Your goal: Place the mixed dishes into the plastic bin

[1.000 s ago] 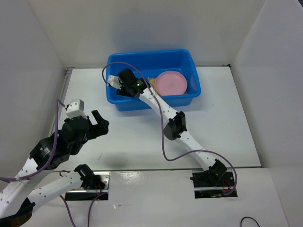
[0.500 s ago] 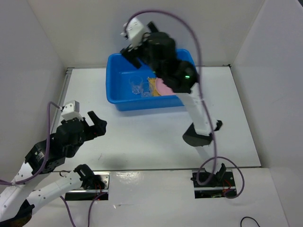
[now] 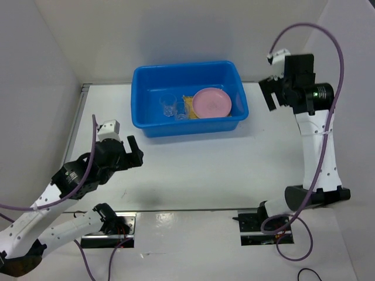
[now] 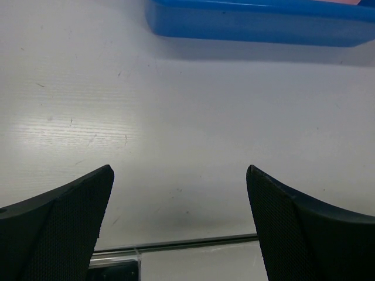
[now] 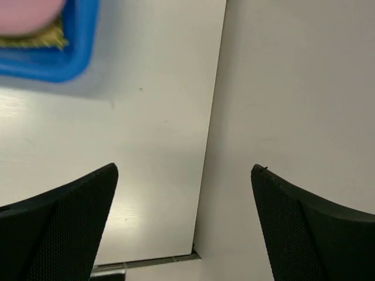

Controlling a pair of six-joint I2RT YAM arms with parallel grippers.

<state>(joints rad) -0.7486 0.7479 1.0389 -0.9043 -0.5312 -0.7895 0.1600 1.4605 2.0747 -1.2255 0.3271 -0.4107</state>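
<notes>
From the top external camera, the blue plastic bin (image 3: 237, 120) lies on the far middle of the white table (image 3: 205, 164), with its long axis running left to right. On its floor the round pink plate (image 3: 211, 102) lies flat toward the right end. It overlaps the woven bamboo mat (image 3: 187, 106), whose left edge shows beside it. Two clear glasses (image 3: 169, 105) stand just left of the mat. White walls (image 3: 176, 29) close in the table at the far side and on both sides. The left gripper (image 3: 126, 151) hangs over the near left of the table, jaws spread wide and empty. The right gripper (image 3: 270, 93) is raised to the right of the bin, also wide open and holding nothing.

In the left wrist view, the left gripper (image 4: 181, 234) is spread wide over bare table (image 4: 187, 117). The bin's near wall (image 4: 263, 26) runs across the top.

In the right wrist view, the right gripper (image 5: 184, 234) gapes empty above the seam between the table (image 5: 146, 117) and the side wall (image 5: 293, 88). A rounded corner of the bin (image 5: 53, 64) shows at upper left, with mat (image 5: 41, 40) and plate (image 5: 29, 12) inside.
</notes>
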